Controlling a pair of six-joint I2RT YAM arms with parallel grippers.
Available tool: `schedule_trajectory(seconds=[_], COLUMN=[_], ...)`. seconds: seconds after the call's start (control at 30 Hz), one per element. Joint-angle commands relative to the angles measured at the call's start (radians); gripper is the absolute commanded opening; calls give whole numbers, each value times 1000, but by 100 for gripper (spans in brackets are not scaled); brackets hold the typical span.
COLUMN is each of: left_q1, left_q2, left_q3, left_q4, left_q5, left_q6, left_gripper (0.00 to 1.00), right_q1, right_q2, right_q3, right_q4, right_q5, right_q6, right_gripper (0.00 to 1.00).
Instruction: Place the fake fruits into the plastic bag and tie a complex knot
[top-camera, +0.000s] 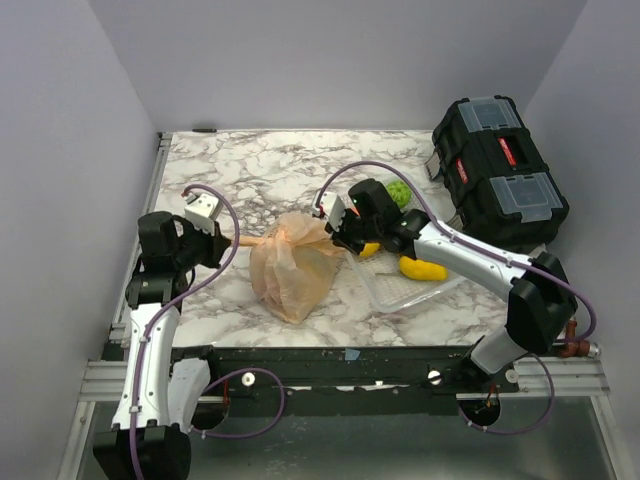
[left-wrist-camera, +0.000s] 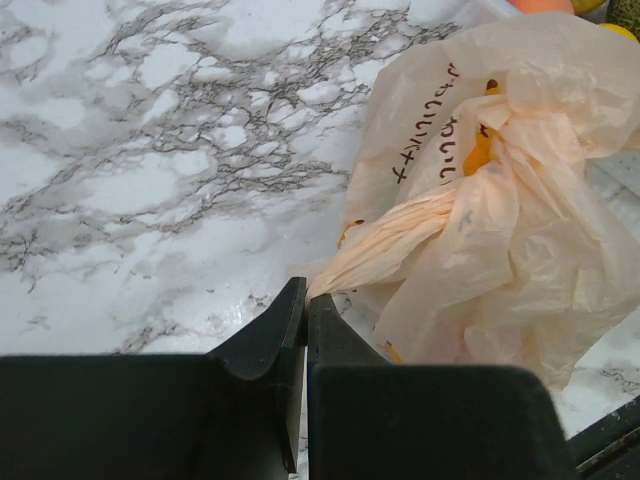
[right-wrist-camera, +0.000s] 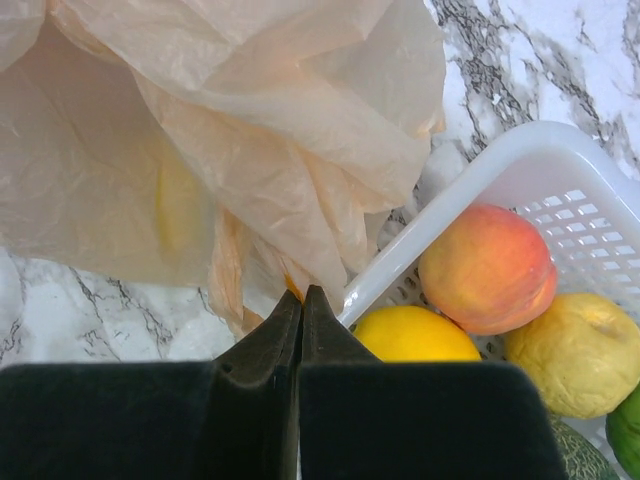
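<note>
The left hand (left-wrist-camera: 305, 300) pinches shut on a twisted handle strip (left-wrist-camera: 390, 240). The plastic bag (top-camera: 293, 270) sits mid-frame on the bench (top-camera: 250, 170), and the right hand (right-wrist-camera: 301, 300) is clamped on its opposite edge. Knot-tying seems begun, though a peach (right-wrist-camera: 487, 268) waits in the basket (right-wrist-camera: 470, 190). The next move calls for crossing the strips.

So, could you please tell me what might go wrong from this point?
The twisted handle strip pinched taut in the left jaws could tear or slip free. The right jaws grip the plastic bag beside the white basket, and may knock it. A peach sits in it, unbagged.
</note>
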Motion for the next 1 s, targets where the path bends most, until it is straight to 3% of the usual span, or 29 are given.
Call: schedule_trajectory(seconds=[0.0, 0.13, 0.23, 0.43, 0.63, 0.77, 0.97], left_q1=[-68, -115, -151, -169, -208, -248, -272], left_q2=[13, 58, 84, 112, 129, 146, 177], left_q3=[-30, -45, -46, -52, -89, -131, -182], left_q4=[131, 192, 232, 283, 353, 410, 505], left_q5=[-2, -54, -59, -12, -51, -123, -264], left_q6=[83, 172, 193, 176, 192, 268, 382], left_gripper=[0, 1, 19, 33, 34, 47, 46], right_q1=[-7, -7, -7, -8, -7, -7, -7], right_q2=[55, 74, 71, 68, 64, 69, 78], right_q3=[79, 101, 101, 90, 86, 84, 78], right_q4=[-101, -111, -108, -108, -106, -101, -64], right_q5=[-93, -94, -84, -75, -61, -44, 20], right_q6=[-6, -3, 0, 4, 4, 1, 9], right_gripper=[1, 1, 1, 1, 1, 1, 1])
